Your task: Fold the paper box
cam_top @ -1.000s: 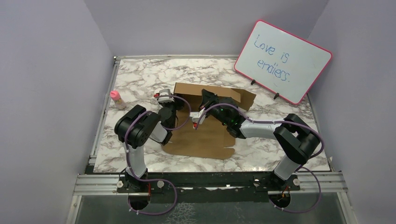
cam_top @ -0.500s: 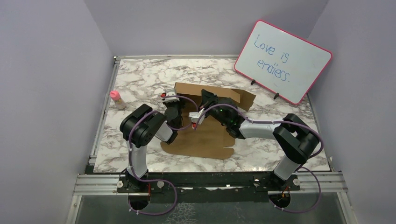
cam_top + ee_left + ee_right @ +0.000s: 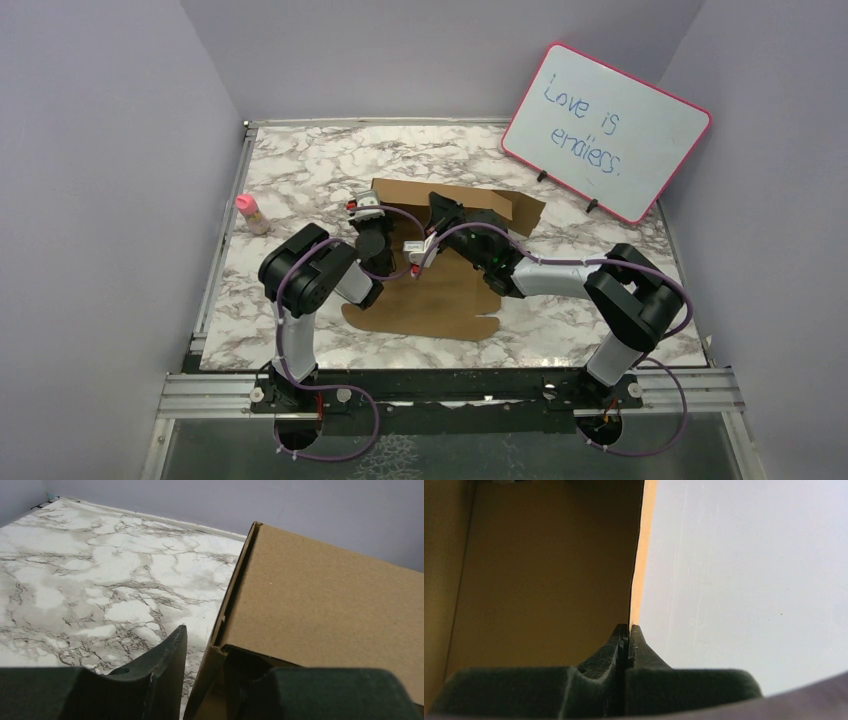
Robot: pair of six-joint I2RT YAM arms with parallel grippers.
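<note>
The paper box [image 3: 432, 300] is a brown cardboard sheet, its front panel flat on the marble and its back and side walls raised. In the left wrist view, my left gripper [image 3: 210, 650] straddles the box's left side wall [image 3: 320, 600]. One finger [image 3: 160, 670] is outside with a gap to the cardboard; the other is inside, mostly hidden. From above, the left gripper [image 3: 378, 218] sits at the box's left rear corner. My right gripper [image 3: 628, 627] is shut on a thin cardboard edge [image 3: 636, 580], and from above the right gripper [image 3: 438, 205] is at the raised back part.
A pink-framed whiteboard [image 3: 605, 130] leans at the back right. A small bottle with a pink cap [image 3: 250, 213] stands near the left edge. A metal rail [image 3: 213, 270] borders the marble table on the left, and grey walls enclose it.
My left gripper has stayed at the box's left wall and its jaws have narrowed around it. The right gripper has kept its hold and barely moved.
</note>
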